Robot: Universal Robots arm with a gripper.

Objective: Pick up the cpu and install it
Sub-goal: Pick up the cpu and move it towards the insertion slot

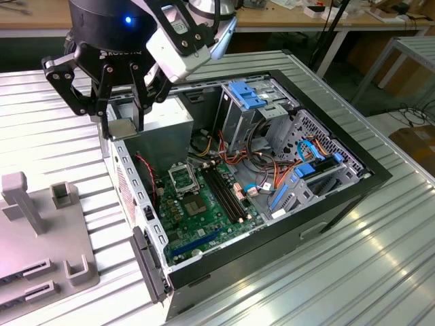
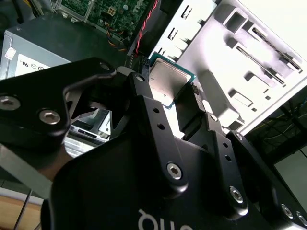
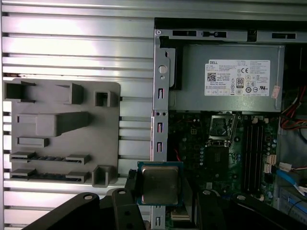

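Note:
My gripper (image 1: pixel 122 128) is shut on the cpu (image 1: pixel 123 129), a small flat square chip with a silver-grey top and a thin greenish rim. It hangs in the air over the rear edge of the open computer case, at the exterior view's left. Both wrist views show the cpu (image 3: pixel 159 184) (image 2: pixel 168 84) pinched between the black fingers (image 2: pixel 192 108). The silver hollow socket frame (image 1: pixel 181 178) (image 3: pixel 221 128) lies on the green motherboard (image 1: pixel 211 217) inside the case, below the chip and toward the exterior view's right.
The grey power supply (image 1: pixel 166 129) (image 3: pixel 225 79) sits in the case beside the gripper. Drive cages with blue clips (image 1: pixel 248 98) and cable bundles (image 1: pixel 272 170) fill the far side. A grey holder block (image 1: pixel 41 238) (image 3: pixel 62 132) lies on the ribbed metal table outside the case.

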